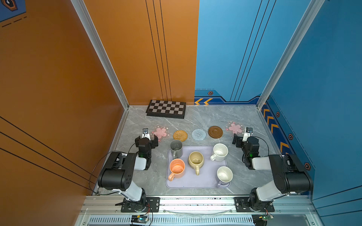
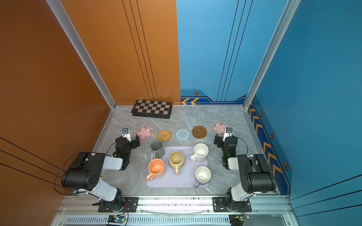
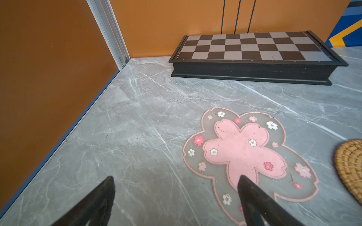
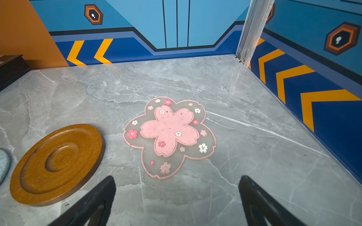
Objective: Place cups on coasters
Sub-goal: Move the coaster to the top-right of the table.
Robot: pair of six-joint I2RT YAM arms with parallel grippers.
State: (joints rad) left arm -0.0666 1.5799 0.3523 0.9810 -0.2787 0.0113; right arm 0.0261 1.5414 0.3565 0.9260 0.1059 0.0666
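Between the arms, all five mugs (image 1: 195, 158) stand on the lavender tray (image 1: 195, 185); coaster row (image 1: 198, 134) beyond it, bare. Left gripper (image 3: 176, 179) and right gripper (image 4: 177, 179) gape wide, empty, at the row's ends. Grey mug (image 1: 176, 147) is nearest the left, inboard and back toward the base; handle seemingly baseward. Speckled mug (image 1: 220, 151) suits the right. No legible writing.

High stereo pair; wrist cameras near table (image 1: 213, 117)

Bright even light, soft shadows (edges warped).
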